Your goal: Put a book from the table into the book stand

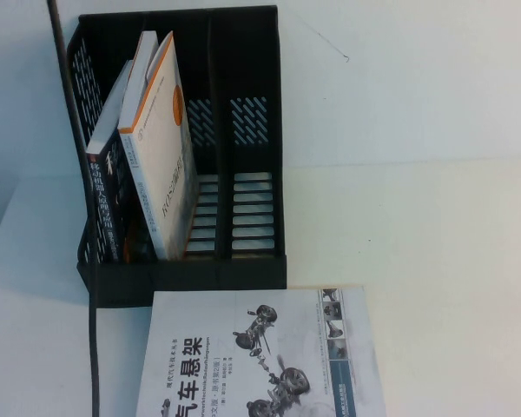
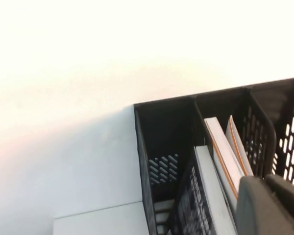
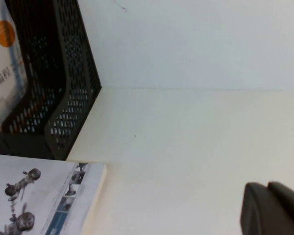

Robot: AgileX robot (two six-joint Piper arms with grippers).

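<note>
Table book cut off; both hands mostly out-of-frame.

A pale cream table meets a plain, brightly lit white wall behind.

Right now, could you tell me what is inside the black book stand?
The black book stand holds a dark-spined book and an orange-and-white book, both leaning in its left part. The rightmost slot looks empty. The books hide the floor beneath them.

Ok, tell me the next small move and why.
Probably bring the right gripper toward the white book lying flat before the book stand. The book is untouched, and the stand's rightmost slot is free. The left gripper hangs above the stand's shelved books.
</note>
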